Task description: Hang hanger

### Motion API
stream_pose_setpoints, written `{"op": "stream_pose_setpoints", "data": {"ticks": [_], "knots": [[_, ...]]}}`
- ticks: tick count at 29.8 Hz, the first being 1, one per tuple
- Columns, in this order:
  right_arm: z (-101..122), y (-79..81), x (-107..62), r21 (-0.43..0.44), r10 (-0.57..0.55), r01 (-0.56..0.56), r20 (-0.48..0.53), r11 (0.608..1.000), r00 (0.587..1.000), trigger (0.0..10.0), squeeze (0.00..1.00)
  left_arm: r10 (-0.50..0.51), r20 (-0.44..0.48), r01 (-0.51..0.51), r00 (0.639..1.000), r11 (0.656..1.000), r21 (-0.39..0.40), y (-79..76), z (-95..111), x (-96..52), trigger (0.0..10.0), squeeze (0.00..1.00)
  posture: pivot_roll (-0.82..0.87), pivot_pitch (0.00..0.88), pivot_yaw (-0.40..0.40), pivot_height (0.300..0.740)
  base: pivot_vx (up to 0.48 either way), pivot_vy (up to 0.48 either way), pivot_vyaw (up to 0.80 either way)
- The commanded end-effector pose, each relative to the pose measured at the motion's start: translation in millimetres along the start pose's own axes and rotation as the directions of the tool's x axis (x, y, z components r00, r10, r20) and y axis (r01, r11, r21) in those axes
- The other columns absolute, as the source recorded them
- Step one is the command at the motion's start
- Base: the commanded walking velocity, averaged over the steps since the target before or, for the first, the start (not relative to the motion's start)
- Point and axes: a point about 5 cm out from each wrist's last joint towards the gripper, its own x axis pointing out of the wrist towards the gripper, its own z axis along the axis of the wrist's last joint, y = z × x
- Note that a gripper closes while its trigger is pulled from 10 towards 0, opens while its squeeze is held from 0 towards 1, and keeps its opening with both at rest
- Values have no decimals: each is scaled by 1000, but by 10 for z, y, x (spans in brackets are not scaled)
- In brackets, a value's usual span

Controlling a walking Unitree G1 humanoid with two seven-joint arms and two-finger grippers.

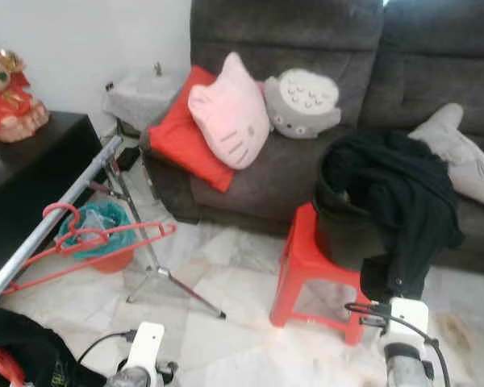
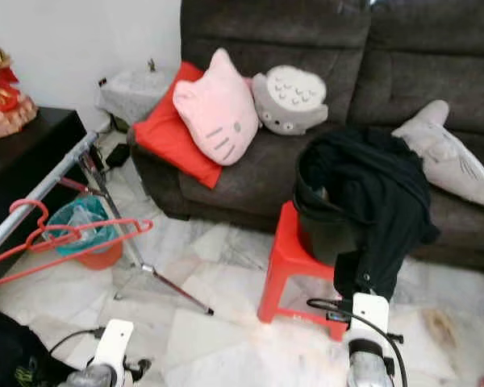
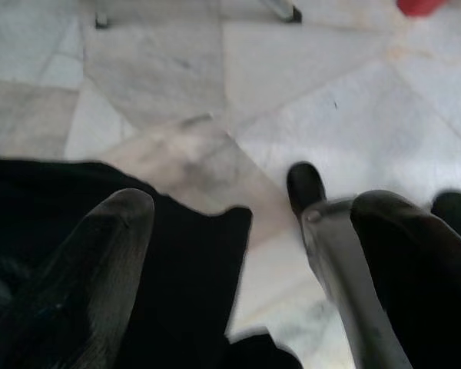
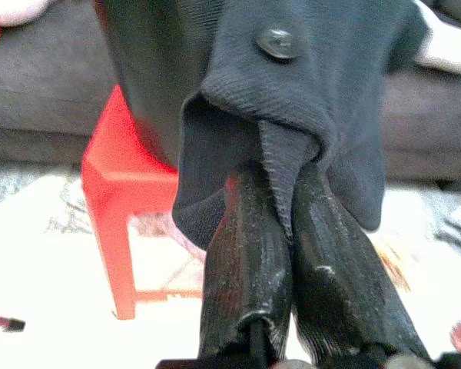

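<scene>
While a red hanger [image 1: 89, 242] hangs on the silver rail [image 1: 52, 218] at left, the right gripper [image 4: 288, 223] pinches the dark garment's [image 1: 403, 193] hem beside the red stool [image 1: 306, 266]; the left gripper [image 3: 253, 223] hovers open above floor tiles.

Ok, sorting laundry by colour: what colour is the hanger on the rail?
Red hanger, clearest in the left eye view.
</scene>
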Motion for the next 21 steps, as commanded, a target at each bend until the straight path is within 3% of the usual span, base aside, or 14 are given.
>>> {"op": "stream_pose_setpoints", "data": {"ticks": [1,21], "knots": [[-66,26,-40,-3,5,-5,-31,1000,1000,10000,0,2,-8,-2,1000,1000,13,21,-23,-5,10000,0,-20,0,43,740,-300,0,0],[-85,44,-43,-23,13,-14,-40,1000,999,10000,0,3,-7,-3,1000,1000,14,25,-23,-5,10000,0,-19,0,44,740,-302,0,0]]}}
